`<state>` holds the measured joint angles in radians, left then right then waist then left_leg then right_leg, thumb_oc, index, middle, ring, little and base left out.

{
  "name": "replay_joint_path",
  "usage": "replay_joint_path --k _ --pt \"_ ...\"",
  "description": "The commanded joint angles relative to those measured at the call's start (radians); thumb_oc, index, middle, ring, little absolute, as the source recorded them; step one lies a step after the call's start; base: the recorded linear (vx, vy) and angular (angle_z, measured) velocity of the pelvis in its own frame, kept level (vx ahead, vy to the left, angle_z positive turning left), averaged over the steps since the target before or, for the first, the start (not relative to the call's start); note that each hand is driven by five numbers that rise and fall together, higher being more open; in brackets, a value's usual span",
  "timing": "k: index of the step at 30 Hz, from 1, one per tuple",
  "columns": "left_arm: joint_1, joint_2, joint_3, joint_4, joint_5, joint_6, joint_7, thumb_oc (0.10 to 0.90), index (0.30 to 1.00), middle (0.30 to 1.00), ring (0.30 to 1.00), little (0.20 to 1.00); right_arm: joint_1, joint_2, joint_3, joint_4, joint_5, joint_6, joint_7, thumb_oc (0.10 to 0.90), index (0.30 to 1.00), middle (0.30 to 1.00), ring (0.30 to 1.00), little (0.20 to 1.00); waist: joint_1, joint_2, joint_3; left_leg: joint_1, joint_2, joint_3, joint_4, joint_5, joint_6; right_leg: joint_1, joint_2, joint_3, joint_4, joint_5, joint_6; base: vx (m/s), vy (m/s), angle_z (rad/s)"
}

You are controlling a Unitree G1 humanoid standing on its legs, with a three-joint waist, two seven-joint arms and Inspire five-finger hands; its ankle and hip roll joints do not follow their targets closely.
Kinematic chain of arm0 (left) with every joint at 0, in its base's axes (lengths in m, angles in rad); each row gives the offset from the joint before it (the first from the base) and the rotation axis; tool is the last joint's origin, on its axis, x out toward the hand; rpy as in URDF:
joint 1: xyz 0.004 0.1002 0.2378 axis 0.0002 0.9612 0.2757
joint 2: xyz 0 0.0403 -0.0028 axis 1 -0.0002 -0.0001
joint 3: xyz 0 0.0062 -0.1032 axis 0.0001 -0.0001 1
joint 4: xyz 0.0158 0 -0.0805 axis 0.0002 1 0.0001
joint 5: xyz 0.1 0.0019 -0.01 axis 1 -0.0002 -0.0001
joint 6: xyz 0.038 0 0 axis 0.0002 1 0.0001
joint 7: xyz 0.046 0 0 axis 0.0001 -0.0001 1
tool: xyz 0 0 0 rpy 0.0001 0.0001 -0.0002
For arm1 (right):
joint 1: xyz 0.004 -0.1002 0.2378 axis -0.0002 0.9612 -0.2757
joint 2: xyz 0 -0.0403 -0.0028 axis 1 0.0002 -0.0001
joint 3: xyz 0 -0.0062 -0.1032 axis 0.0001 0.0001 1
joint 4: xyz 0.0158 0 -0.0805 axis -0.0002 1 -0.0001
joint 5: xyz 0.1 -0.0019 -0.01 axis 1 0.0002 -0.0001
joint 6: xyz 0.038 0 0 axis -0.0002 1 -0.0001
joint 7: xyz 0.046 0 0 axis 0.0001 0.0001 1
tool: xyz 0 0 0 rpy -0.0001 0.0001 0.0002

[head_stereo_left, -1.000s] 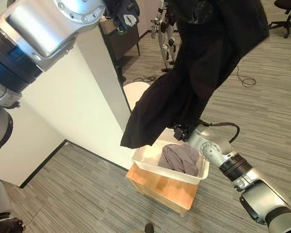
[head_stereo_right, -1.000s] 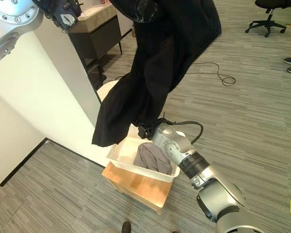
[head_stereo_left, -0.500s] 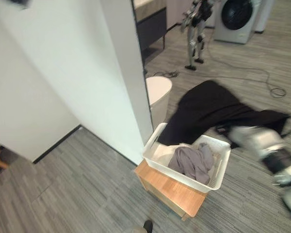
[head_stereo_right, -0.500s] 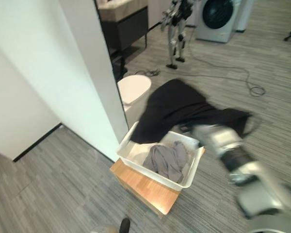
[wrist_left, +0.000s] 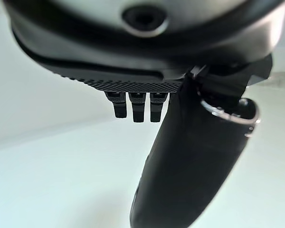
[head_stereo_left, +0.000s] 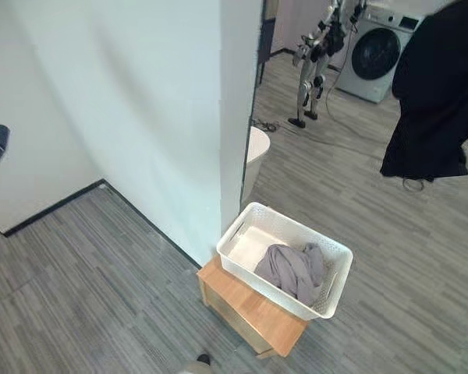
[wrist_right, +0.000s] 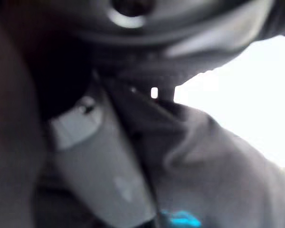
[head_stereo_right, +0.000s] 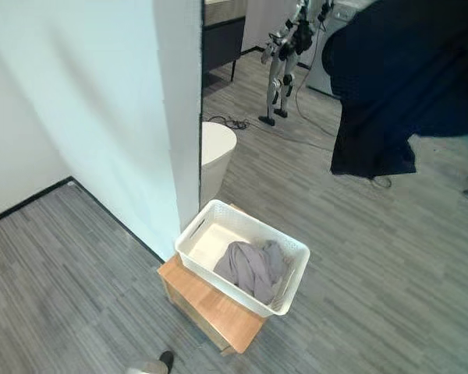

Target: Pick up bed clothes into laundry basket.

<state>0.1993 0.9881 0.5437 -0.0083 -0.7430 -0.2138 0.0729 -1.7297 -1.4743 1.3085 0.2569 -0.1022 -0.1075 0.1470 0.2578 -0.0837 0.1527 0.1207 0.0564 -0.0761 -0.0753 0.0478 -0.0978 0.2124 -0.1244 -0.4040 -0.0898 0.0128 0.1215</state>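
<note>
Your white laundry basket (head_stereo_left: pixel 327 274) sits on a wooden stool (head_stereo_left: pixel 246 312) beside the white wall (head_stereo_left: pixel 140 117), holding a grey garment (head_stereo_left: pixel 292 269). The black garment (head_stereo_left: pixel 437 93) hangs high at right, well apart from it. Left hand (wrist_left: pixel 190 156): fingers (wrist_left: pixel 137 107) released. Right hand (wrist_right: pixel 99 156): closed, holding the black garment

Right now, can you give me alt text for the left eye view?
A white laundry basket holding a grey garment sits on a low wooden stand beside a white wall corner. A black garment hangs in the air at upper right, away from the basket, over grey plank flooring.
</note>
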Motion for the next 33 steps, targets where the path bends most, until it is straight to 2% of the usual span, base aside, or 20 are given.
replay_joint_path --k 1,4,5,7,9,11,14,17,20,22,23,25,27,28,31,33 --pt "-0.007 -0.007 0.048 -0.026 0.006 -0.093 0.014 0.8 0.9 0.9 0.9 0.9 -0.138 0.022 0.092 -0.054 -0.283 -0.05 0.021 0.4 0.3 0.3 0.3 0.3 0.002 -0.122 -0.086 -0.123 0.047 -0.019 0.003 0.074 -0.05 0.042 -0.03 -0.025 0.039 -0.069 0.028 -0.02 -0.02 0.03" --pt "0.01 -0.019 0.053 -0.029 0.008 -0.088 0.007 0.8 0.9 0.9 0.9 0.9 -0.13 0.018 0.092 -0.064 -0.305 -0.051 0.037 0.4 0.3 0.3 0.3 0.3 0.004 -0.136 -0.087 -0.126 0.045 -0.02 0.003 0.075 -0.049 0.04 -0.031 -0.026 0.039 -0.071 0.028 -0.02 -0.005 -0.01" --pt "0.044 -0.035 0.061 -0.032 0.016 -0.079 -0.006 0.8 0.9 0.9 0.9 0.9 -0.105 0.01 0.092 -0.083 -0.381 -0.07 0.063 0.4 0.3 0.3 0.3 0.3 0.01 -0.176 -0.078 -0.128 0.045 -0.024 0.003 0.073 -0.048 0.038 -0.029 -0.026 0.039 -0.071 0.027 -0.03 -0.007 -0.06" --pt "0.079 -0.057 0.072 -0.052 0.017 -0.07 -0.02 0.8 0.9 0.9 0.9 0.9 -0.088 0.012 0.092 -0.09 -0.432 -0.084 0.082 0.4 0.3 0.3 0.3 0.3 0.015 -0.203 -0.074 -0.129 0.044 -0.02 0.004 0.071 -0.045 0.036 -0.029 -0.02 0.038 -0.071 0.027 -0.02 0.0 -0.07" --pt "0.098 -0.079 0.075 -0.068 0.016 -0.06 -0.031 0.8 0.9 0.9 0.9 0.9 -0.075 0.01 0.092 -0.106 -0.453 -0.092 0.102 0.4 0.3 0.3 0.3 0.3 0.021 -0.211 -0.07 -0.128 0.042 -0.019 0.004 0.069 -0.042 0.034 -0.031 -0.011 0.037 -0.069 0.027 -0.01 0.006 -0.09" --pt "0.113 -0.113 0.051 -0.113 0.026 -0.041 -0.056 0.8 0.9 0.9 0.9 0.9 -0.06 0.013 0.092 -0.106 -0.425 -0.094 0.12 0.4 0.3 0.3 0.3 0.3 0.03 -0.205 -0.064 -0.13 0.038 -0.017 0.005 0.067 -0.036 0.029 -0.033 -0.004 0.038 -0.067 0.028 -0.01 0.015 -0.16" --pt "0.115 -0.113 0.037 -0.135 0.04 -0.032 -0.065 0.8 0.9 0.9 0.9 0.9 -0.049 0.016 0.092 -0.107 -0.404 -0.097 0.138 0.4 0.3 0.3 0.3 0.3 0.036 -0.206 -0.062 -0.131 0.036 -0.017 0.005 0.066 -0.035 0.027 -0.035 -0.005 0.04 -0.066 0.028 0.0 0.002 -0.03" --pt "0.116 -0.103 0.037 -0.165 0.05 -0.027 -0.081 0.8 0.9 0.9 0.9 0.9 -0.053 0.035 0.092 -0.15 -0.33 -0.109 0.204 0.4 0.3 0.3 0.3 0.3 0.031 -0.215 -0.059 -0.133 0.038 -0.005 0.005 0.067 -0.034 0.022 -0.031 -0.003 0.032 -0.061 0.027 -0.03 -0.001 0.04" --pt "0.127 -0.104 0.047 -0.179 0.045 -0.027 -0.089 0.8 0.9 0.9 0.9 0.9 -0.053 0.037 0.092 -0.146 -0.308 -0.109 0.211 0.4 0.3 0.3 0.3 0.3 0.027 -0.213 -0.06 -0.127 0.039 0.006 0.005 0.063 -0.032 0.016 -0.031 0.007 0.031 -0.056 0.029 -0.01 0.007 -0.05" --pt "0.132 -0.113 0.046 -0.186 0.031 -0.028 -0.095 0.8 0.9 0.9 0.9 0.9 -0.055 0.035 0.092 -0.139 -0.275 -0.102 0.207 0.4 0.3 0.3 0.3 0.3 0.022 -0.203 -0.059 -0.124 0.041 0.013 0.005 0.062 -0.031 0.012 -0.032 0.014 0.032 -0.053 0.03 0.0 0.01 -0.12" --pt "0.129 -0.129 0.039 -0.191 0.024 -0.029 -0.093 0.8 0.9 0.9 0.9 0.9 -0.057 0.037 0.092 -0.13 -0.229 -0.091 0.196 0.4 0.3 0.3 0.3 0.3 0.021 -0.186 -0.058 -0.122 0.042 0.017 0.006 0.06 -0.029 0.008 -0.032 0.022 0.033 -0.051 0.031 -0.01 0.013 -0.24" --pt "0.099 -0.234 -0.027 -0.208 0.009 -0.029 -0.091 0.8 0.9 0.9 0.9 0.9 -0.06 0.054 0.092 -0.068 -0.027 -0.054 0.149 0.4 0.3 0.3 0.3 0.3 0.027 -0.089 -0.049 -0.118 0.042 0.023 0.007 0.058 -0.024 0.001 -0.032 0.034 0.036 -0.046 0.031 0.0 0.006 -0.26" --pt "0.099 -0.234 -0.028 -0.208 0.01 -0.029 -0.091 0.8 0.9 0.9 0.9 0.9 -0.06 0.055 0.092 -0.067 -0.026 -0.055 0.149 0.4 0.3 0.3 0.3 0.3 0.029 -0.088 -0.047 -0.116 0.044 0.024 0.007 0.058 -0.024 0.002 -0.031 0.036 0.036 -0.046 0.031 0.0 -0.001 -0.18" --pt "0.074 -0.277 -0.07 -0.21 -0.003 -0.026 -0.094 0.8 0.9 0.9 0.9 0.9 -0.044 0.075 0.085 -0.047 0.049 -0.049 0.139 0.4 0.3 0.3 0.3 0.3 0.031 -0.046 -0.041 -0.116 0.043 0.026 0.008 0.057 -0.022 0.0 -0.033 0.036 0.036 -0.045 0.031 0.0 -0.003 -0.13" --pt "0.064 -0.29 -0.093 -0.22 -0.008 -0.02 -0.099 0.8 0.9 0.9 0.9 0.9 0.039 0.094 0.018 -0.025 0.071 -0.038 0.145 0.4 0.3 0.3 0.3 0.3 0.036 -0.027 -0.033 -0.115 0.044 0.026 0.009 0.056 -0.02 0.001 -0.031 0.037 0.037 -0.043 0.03 0.0 -0.001 -0.03" --pt "0.069 -0.289 -0.095 -0.226 -0.013 -0.019 -0.101 0.8 0.9 0.9 0.9 0.9 0.098 0.099 -0.026 -0.018 0.07 -0.032 0.148 0.4 0.3 0.3 0.3 0.3 0.037 -0.027 -0.03 -0.115 0.043 0.026 0.009 0.056 -0.019 0.0 -0.031 0.036 0.037 -0.042 0.03 0.0 0.0 0.0"
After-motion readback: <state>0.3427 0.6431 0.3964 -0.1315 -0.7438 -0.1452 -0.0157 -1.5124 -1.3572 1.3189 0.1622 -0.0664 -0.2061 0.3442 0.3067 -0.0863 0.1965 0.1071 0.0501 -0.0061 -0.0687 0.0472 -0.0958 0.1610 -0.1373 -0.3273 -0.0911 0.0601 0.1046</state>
